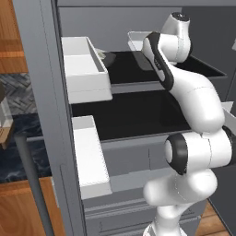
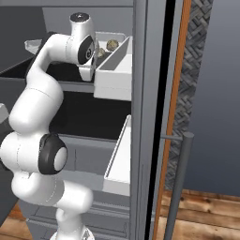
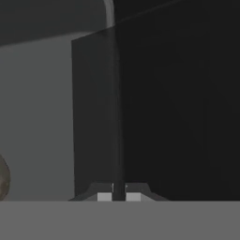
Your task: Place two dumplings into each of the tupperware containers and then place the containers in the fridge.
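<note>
My gripper [image 3: 118, 197] is shut on the thin rim of a tupperware container [image 3: 42, 117], whose pale wall runs up from between the fingertips. One dumpling [image 3: 3, 180] peeks in at the left edge of the hand view. In the right base view this white container [image 2: 112, 35] sits on the fridge's top shelf with two dumplings [image 2: 112, 44] in it, and my hand hangs at its near left corner. A second container [image 2: 33, 45] shows to the left of the arm. In the left base view the arm covers the hand, and the held container [image 1: 137, 41] shows behind it. The fridge [image 1: 129, 115] stands open.
White door bins [image 1: 85, 69] hang on the open left door, and others [image 2: 115, 70] on the right door, close to the shelf's ends. A dark lower shelf [image 1: 133, 113] and grey drawers [image 1: 129, 159] lie below. A door handle bar [image 2: 178, 187] stands to the right.
</note>
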You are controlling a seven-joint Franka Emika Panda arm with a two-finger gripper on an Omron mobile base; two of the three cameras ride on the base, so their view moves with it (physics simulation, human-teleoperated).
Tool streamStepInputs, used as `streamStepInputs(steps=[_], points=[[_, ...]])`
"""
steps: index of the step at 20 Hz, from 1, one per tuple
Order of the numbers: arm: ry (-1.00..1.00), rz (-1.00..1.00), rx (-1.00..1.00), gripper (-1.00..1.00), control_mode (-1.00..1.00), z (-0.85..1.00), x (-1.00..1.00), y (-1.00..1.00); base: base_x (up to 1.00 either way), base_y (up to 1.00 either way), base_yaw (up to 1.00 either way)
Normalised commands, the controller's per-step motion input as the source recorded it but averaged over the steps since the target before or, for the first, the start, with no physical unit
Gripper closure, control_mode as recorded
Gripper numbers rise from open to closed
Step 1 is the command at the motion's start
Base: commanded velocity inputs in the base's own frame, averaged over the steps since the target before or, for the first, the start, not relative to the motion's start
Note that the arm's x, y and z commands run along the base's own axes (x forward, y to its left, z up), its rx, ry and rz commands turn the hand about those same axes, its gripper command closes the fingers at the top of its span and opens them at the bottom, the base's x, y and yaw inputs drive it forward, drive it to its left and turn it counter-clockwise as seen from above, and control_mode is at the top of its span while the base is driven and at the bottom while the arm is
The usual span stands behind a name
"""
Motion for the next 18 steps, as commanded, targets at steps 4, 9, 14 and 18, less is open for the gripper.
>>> streamStepInputs(steps=[4,9,14,18], points=[[-0.06,0.0,0.0,1.0,-1.0,-0.33,0.1,0.0,0.0,0.0,0.0],[-0.2,0.02,0.0,1.0,-1.0,-0.56,0.36,0.0,0.0,0.0,0.0],[-0.13,0.01,0.0,1.0,-1.0,-0.5,0.47,0.0,0.0,0.0,0.0],[0.02,0.0,0.0,1.0,-1.0,-0.35,0.58,0.0,0.0,0.0,0.0]])
